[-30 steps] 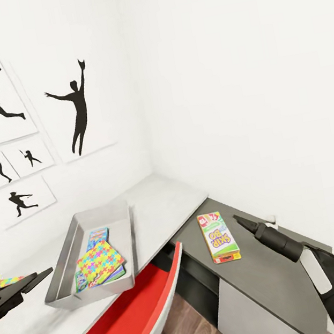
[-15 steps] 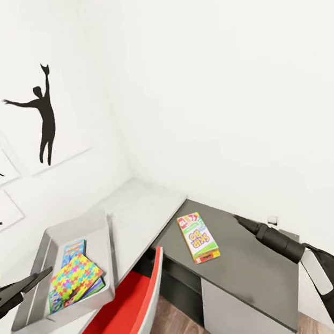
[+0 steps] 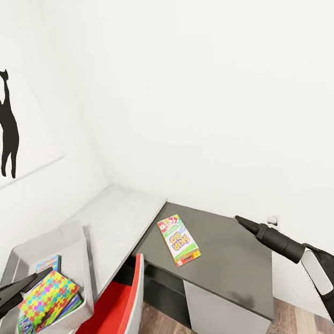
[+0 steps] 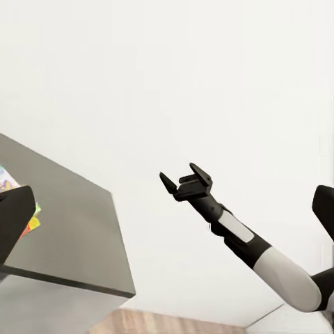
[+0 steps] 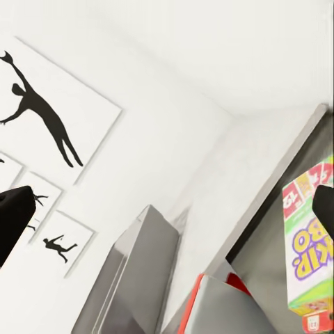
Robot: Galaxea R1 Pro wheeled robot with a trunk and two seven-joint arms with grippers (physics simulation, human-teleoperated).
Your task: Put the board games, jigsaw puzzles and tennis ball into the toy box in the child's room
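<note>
Toys lie in two places on the L-shaped desk (image 3: 116, 219). One flat "SKIP BO" card box (image 3: 178, 239) with green and white print rests face up on the lower dark grey section of that desk, apart from everything else. On the light grey top sits the light grey rectangular bin (image 3: 75, 253) with sloping sides; inside it a thin multicoloured puzzle mat (image 3: 47, 297) lies over a blue printed box (image 3: 47, 263). A red chair (image 3: 107, 329) with a white edge stands tucked against the desk in front of the bin. The left gripper (image 3: 16, 290) hangs over the bin's near side, its fingers dark and close; whether they are parted I cannot tell. The right gripper (image 4: 186, 182) is held in the air beside the dark section, jaws apart and holding nothing. A black silhouette print (image 3: 3, 129) of a leaping figure hangs on the white wall.
</note>
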